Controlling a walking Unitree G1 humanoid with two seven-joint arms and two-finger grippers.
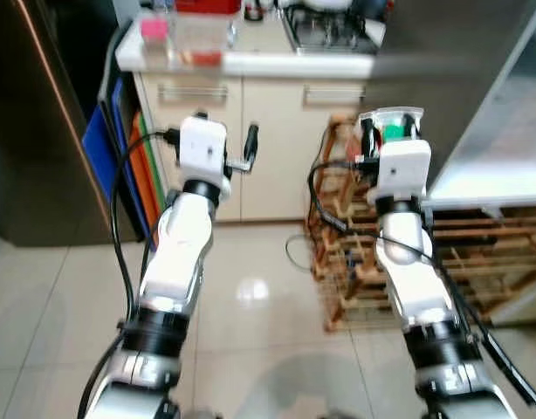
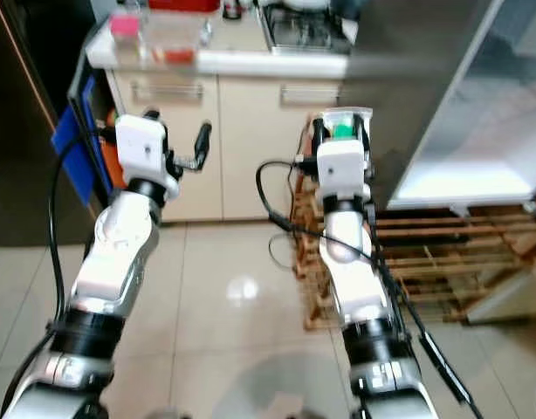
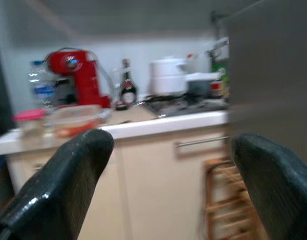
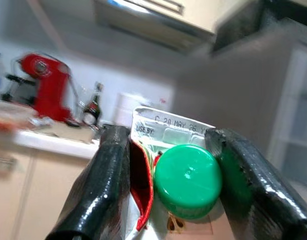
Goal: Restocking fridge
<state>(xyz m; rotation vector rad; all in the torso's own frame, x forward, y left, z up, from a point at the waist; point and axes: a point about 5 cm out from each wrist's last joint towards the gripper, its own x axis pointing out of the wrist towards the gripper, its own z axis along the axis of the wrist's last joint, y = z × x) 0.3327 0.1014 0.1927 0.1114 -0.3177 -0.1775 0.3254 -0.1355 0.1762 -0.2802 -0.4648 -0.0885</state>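
The white drink carton with a round green screw cap [image 4: 187,181] sat upright, clamped between the two black fingers of the right gripper [image 1: 390,131], top seam uppermost. The right arm reached forward at chest height, in front of a slatted wooden rack [image 1: 477,253] and beside the open grey fridge door [image 1: 443,78]. The left gripper [image 3: 163,190] was also raised forward, fingers spread wide and holding nothing, pointed toward the cream kitchen counter [image 1: 277,61] carrying a red coffee machine [image 3: 73,75].
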